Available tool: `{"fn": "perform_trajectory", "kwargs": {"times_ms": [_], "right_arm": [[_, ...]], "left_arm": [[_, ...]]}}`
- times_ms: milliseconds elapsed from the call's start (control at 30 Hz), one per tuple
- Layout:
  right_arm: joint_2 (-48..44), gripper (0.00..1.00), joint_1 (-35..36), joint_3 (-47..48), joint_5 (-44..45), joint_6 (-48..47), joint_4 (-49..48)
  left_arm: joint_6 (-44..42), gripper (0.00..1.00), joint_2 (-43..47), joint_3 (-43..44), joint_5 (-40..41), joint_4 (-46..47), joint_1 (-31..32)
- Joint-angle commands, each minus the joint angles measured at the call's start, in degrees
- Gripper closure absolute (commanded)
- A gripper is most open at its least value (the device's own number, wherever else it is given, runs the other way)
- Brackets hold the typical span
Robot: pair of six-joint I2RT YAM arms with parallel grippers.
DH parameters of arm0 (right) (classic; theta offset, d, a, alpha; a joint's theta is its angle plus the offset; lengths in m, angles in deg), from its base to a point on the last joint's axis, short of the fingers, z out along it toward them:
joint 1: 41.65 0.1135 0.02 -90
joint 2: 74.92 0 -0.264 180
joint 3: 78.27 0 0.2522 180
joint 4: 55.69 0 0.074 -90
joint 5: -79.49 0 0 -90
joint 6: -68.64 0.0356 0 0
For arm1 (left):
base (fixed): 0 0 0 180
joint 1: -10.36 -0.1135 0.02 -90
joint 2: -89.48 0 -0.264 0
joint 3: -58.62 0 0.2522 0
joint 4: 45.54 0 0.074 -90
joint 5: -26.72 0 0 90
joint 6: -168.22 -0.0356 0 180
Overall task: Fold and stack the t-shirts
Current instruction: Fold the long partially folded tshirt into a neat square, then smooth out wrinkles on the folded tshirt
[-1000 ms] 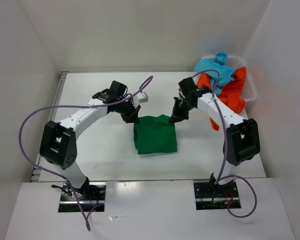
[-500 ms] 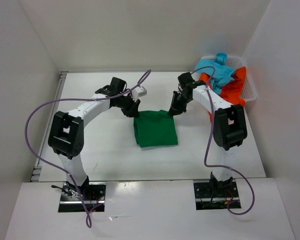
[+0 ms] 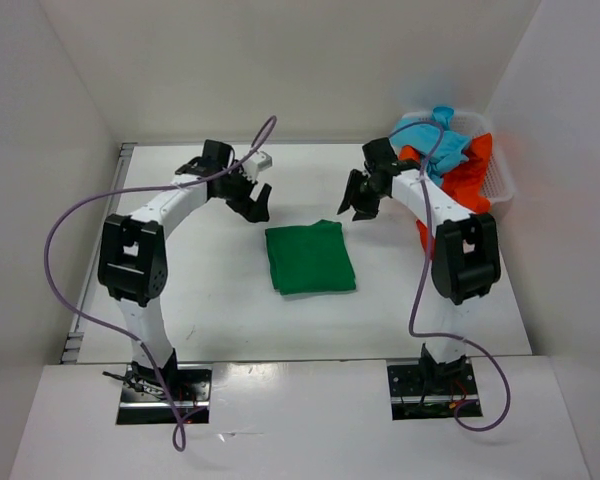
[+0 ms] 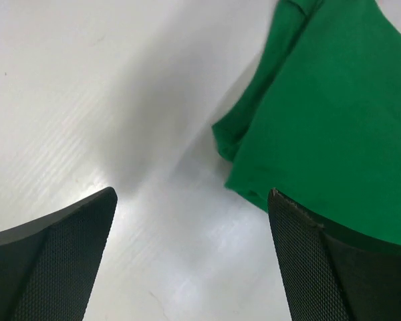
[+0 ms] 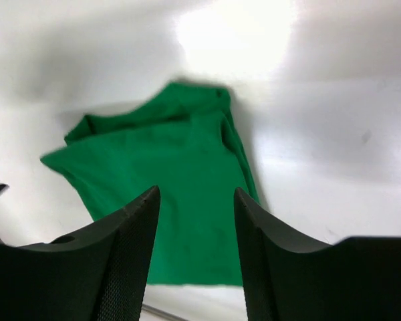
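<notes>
Both open and empty: left pincer (image 3: 252,203) and right pincer (image 3: 360,205) are backing off green t-shirt (image 3: 310,258) folded between them; turquoise t-shirt (image 3: 432,138), orange-red t-shirt (image 3: 470,185) waiting next beyond right pincer.

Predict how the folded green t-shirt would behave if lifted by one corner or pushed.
The green t-shirt is soft cloth with loose layers at its edge, so it would probably sag and unfold. It lies thin, so likely light. Pushed on the smooth table, it may bunch rather than slide.

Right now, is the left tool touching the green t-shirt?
Apart. The top view shows bare table between the left tool and the folded green t-shirt.
</notes>
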Motion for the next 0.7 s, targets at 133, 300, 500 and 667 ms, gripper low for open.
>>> {"fn": "perform_trajectory", "kwargs": {"times_ms": [133, 300, 500, 667], "right_arm": [[-14.69, 0.75, 6.85, -15.03, 2.06, 3.13, -4.07], [-14.71, 1.00, 8.09, -24.00, -3.11, 8.41, -8.83], [-14.62, 1.00, 9.41, -28.93, -4.18, 11.40, -10.24], [-13.39, 1.00, 9.94, -32.54, -2.95, 12.46, -11.56]], "left_arm": [[-4.44, 0.00, 13.06, -9.47, -7.36, -9.77, 9.85], [-1.02, 0.02, 12.73, -15.37, -9.21, -5.47, 16.91], [1.36, 0.31, 10.17, -19.05, -5.11, 0.33, 19.98], [0.75, 0.34, 8.16, -24.94, 3.61, 4.81, 20.52]]}}
